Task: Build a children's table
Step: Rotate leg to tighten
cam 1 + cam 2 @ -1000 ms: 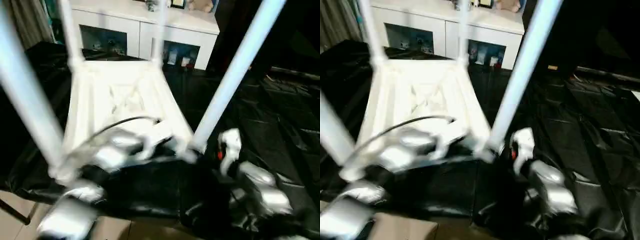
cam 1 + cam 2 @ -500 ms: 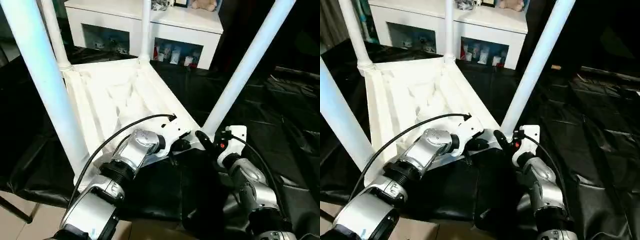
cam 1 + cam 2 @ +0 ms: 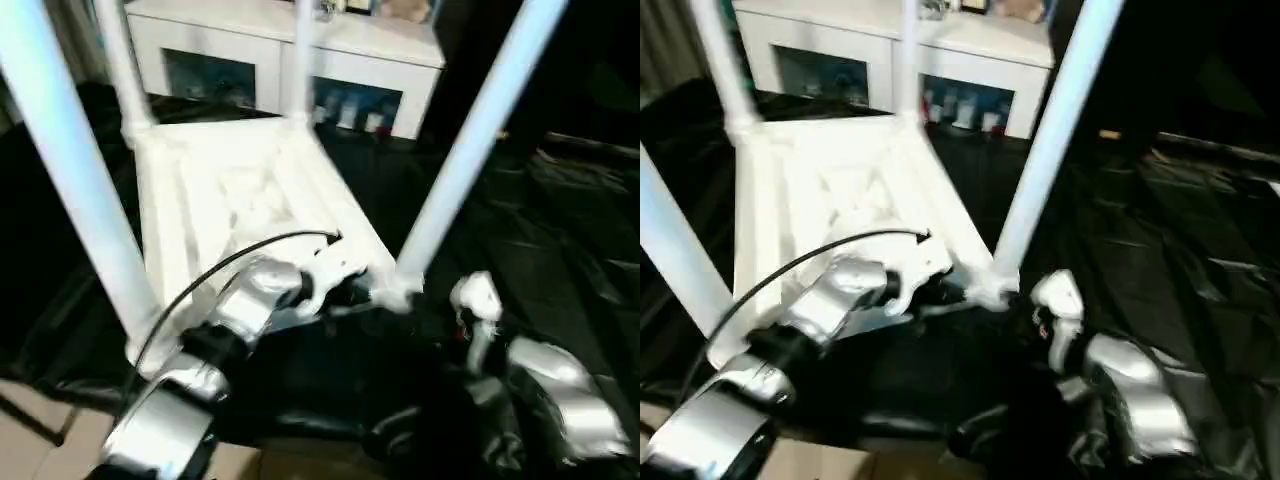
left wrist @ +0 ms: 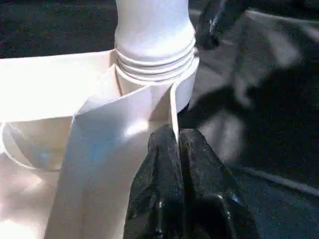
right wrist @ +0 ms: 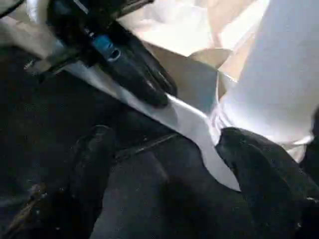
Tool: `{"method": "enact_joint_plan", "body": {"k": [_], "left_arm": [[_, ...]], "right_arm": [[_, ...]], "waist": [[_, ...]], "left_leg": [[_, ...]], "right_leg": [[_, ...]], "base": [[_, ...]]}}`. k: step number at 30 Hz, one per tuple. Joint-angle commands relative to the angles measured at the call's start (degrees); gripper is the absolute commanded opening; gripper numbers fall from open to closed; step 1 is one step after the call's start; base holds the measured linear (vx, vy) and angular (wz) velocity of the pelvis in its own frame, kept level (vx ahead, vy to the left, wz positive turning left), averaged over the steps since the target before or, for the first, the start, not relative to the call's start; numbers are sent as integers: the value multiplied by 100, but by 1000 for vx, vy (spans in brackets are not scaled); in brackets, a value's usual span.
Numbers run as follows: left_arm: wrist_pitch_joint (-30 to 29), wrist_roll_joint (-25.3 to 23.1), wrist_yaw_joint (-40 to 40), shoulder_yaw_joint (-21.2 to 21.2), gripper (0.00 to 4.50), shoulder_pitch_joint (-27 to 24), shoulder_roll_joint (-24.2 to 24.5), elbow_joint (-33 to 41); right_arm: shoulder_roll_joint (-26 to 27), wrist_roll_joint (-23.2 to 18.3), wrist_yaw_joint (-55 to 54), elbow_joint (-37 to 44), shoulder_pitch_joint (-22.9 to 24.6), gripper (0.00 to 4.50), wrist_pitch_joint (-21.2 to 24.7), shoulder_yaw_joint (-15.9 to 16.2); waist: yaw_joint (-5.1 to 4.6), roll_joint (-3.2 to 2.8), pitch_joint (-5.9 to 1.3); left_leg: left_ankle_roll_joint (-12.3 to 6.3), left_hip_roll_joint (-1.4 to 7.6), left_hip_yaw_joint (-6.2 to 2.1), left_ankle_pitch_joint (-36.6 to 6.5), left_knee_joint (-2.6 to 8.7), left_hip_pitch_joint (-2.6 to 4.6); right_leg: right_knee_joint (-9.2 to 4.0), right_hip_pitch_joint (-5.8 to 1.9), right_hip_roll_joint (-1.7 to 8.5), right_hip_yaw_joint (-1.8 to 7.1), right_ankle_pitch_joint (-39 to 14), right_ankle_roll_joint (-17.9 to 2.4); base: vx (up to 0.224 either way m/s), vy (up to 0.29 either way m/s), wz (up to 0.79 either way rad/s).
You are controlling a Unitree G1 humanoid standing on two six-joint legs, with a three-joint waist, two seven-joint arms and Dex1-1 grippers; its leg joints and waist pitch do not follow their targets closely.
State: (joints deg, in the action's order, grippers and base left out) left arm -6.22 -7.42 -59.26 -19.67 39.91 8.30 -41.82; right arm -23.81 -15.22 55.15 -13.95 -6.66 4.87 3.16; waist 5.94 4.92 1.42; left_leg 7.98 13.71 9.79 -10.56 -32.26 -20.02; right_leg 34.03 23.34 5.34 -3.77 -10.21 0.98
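Children's table (image 3: 240, 190): white, lying upside down on black sheeting (image 3: 560, 240), ribbed underside up, four legs (image 3: 470, 150) standing in the corner sockets, in front of a white cabinet (image 3: 280, 60). Left hand (image 4: 174, 144): fingers pinched together on the thin rim of the top beside the near right corner socket (image 4: 154, 64). Right hand (image 5: 164, 149): fingers spread wide, holding nothing, just beside that same corner.
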Motion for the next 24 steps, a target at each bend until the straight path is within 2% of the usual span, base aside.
{"method": "enact_joint_plan", "body": {"k": [1,3,5,6,7,8,11,14,19,24], "left_arm": [[54,130,-696,-325,0,-273,13,70],[44,204,-1126,-440,0,-391,191,354],[65,202,-1279,-490,0,-439,296,464],[48,204,-1322,-503,0,-461,330,515],[36,198,-1350,-513,0,-476,363,554],[26,191,-1400,-527,0,-499,407,616],[-29,207,-1499,-552,0,-568,510,796],[-43,255,-1750,-586,0,-639,621,995],[15,284,-1828,-601,0,-633,639,1031],[-2,283,-1831,-661,0,-635,674,1087]], "right_arm": [[-144,-65,-15,203,-20,381,68,-146],[-255,-189,68,478,112,381,245,-160],[-354,-251,118,694,248,381,317,-183],[-397,-302,143,764,312,381,365,-221],[-440,-354,176,819,375,381,401,-259],[-493,-390,227,857,443,381,406,-297],[-614,-435,341,938,589,381,435,-363],[-748,-489,432,1113,704,381,574,-323],[-685,-414,369,1197,630,381,605,-146],[-410,-201,181,882,349,381,500,94]], "waist": [[-19,-3,-194],[-24,20,-203],[-18,-2,-203],[-19,56,-200],[23,17,-197],[43,8,-194],[79,16,-201],[55,26,-205],[33,15,-204],[12,25,-219]], "left_leg": [[-419,-33,59,-1650,409,-57],[-424,-26,60,-1577,405,-60],[-432,-21,80,-1488,393,-32],[-445,-22,89,-1482,385,-40],[-444,-15,87,-1480,392,-25],[-433,-7,87,-1491,394,-20],[-403,-7,88,-1518,390,-26],[-404,-22,89,-1431,386,-42],[-400,-18,92,-1378,380,-29],[-329,-25,88,-1372,377,-34]], "right_leg": [[-504,-239,192,171,-2110,-709],[-477,-265,191,179,-1887,-766],[-452,-240,180,187,-1645,-878],[-451,-241,177,184,-1642,-884],[-442,-241,185,189,-1645,-893],[-439,-235,190,192,-1622,-897],[-435,-255,200,192,-1594,-875],[-423,-270,188,188,-1507,-868],[-421,-256,187,188,-1519,-858],[-407,-257,190,183,-1526,-855]], "base": [[0,0,0],[0,0,0],[0,0,0],[0,0,0],[0,0,0],[0,0,0],[0,0,0],[0,0,0],[0,0,0],[0,0,0]]}}
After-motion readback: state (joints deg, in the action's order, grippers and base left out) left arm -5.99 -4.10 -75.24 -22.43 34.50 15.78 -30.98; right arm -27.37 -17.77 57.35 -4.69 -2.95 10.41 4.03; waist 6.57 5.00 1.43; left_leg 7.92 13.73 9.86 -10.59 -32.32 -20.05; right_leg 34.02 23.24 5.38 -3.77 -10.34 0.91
